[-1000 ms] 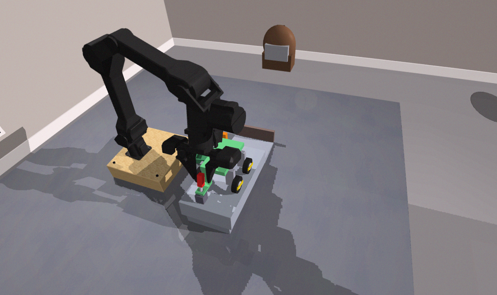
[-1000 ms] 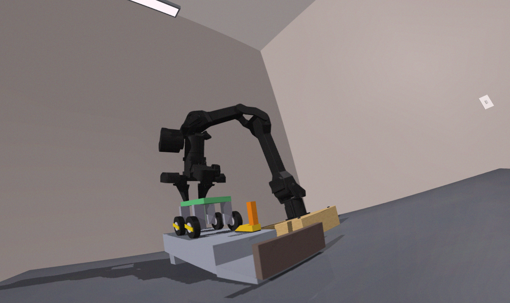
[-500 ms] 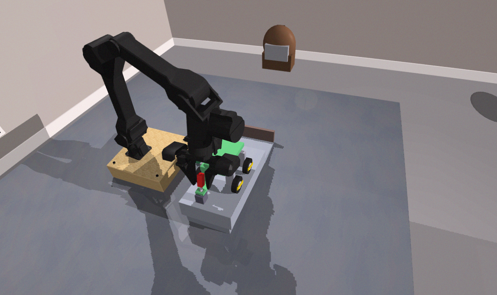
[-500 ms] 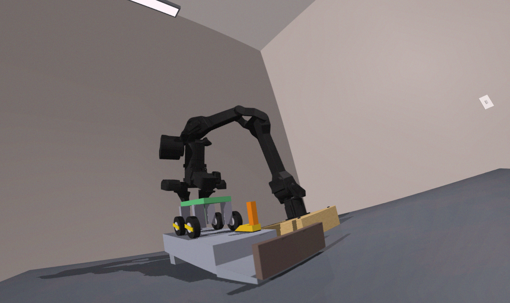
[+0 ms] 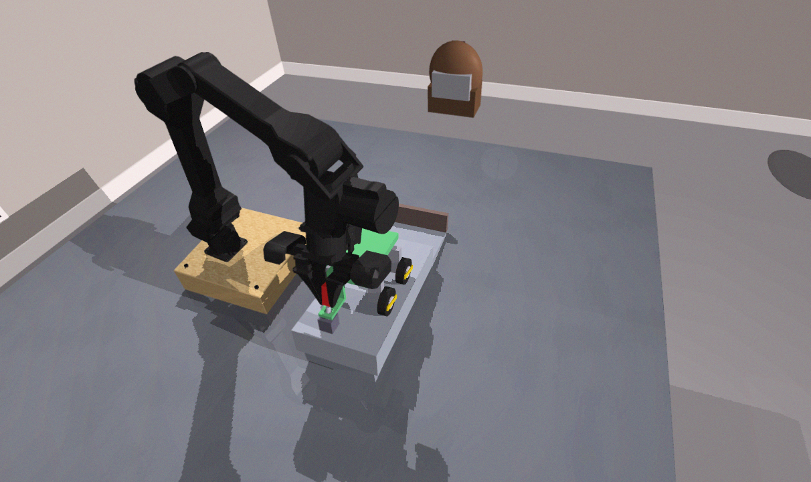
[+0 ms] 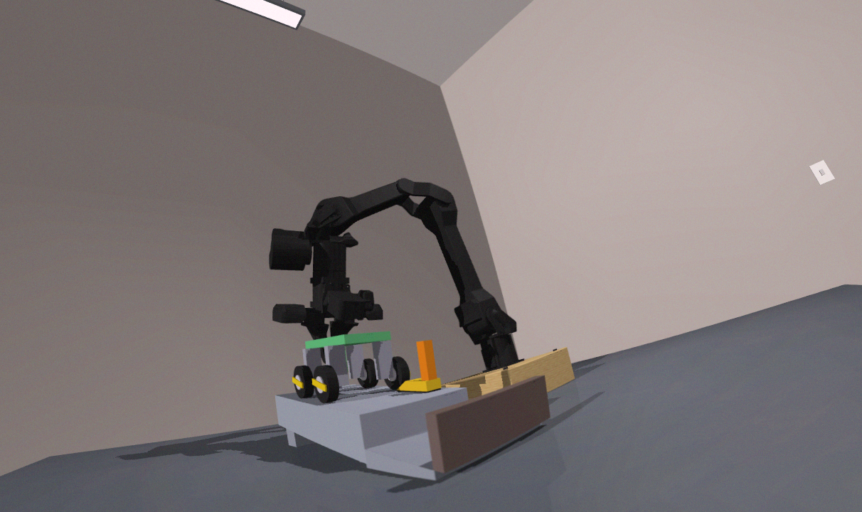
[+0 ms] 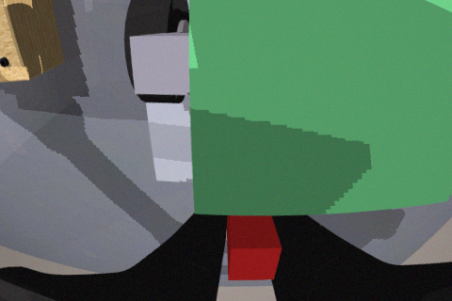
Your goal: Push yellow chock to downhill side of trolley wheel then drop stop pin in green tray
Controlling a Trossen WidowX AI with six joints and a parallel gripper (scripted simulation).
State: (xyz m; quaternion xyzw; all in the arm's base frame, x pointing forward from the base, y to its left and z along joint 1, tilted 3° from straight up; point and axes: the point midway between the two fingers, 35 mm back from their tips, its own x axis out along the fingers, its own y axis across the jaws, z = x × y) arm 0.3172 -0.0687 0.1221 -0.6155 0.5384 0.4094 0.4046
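Observation:
The trolley [image 5: 377, 241] [image 6: 348, 339] [image 7: 314, 63] has a green deck and black wheels with yellow hubs, and it stands on the grey ramp [image 5: 360, 350] [image 6: 332, 414]. The red-headed stop pin [image 5: 324, 292] [image 7: 252, 247] stands at the trolley's uphill end, above a small grey socket block [image 5: 328, 326]. My gripper [image 5: 324, 296] [image 7: 243, 196] points straight down and is shut on the pin's red head. The yellow chock [image 6: 419, 384] with its orange handle [image 6: 424, 359] sits against the downhill side of a trolley wheel. The arm hides the chock in the top view. The green tray shows in no view.
The arm's wooden base [image 5: 228, 275] [image 6: 535, 372] stands right beside the ramp. A brown board [image 5: 423, 215] [image 6: 485, 420] closes the ramp's downhill end. A brown domed object [image 5: 455, 77] stands far back by the wall.

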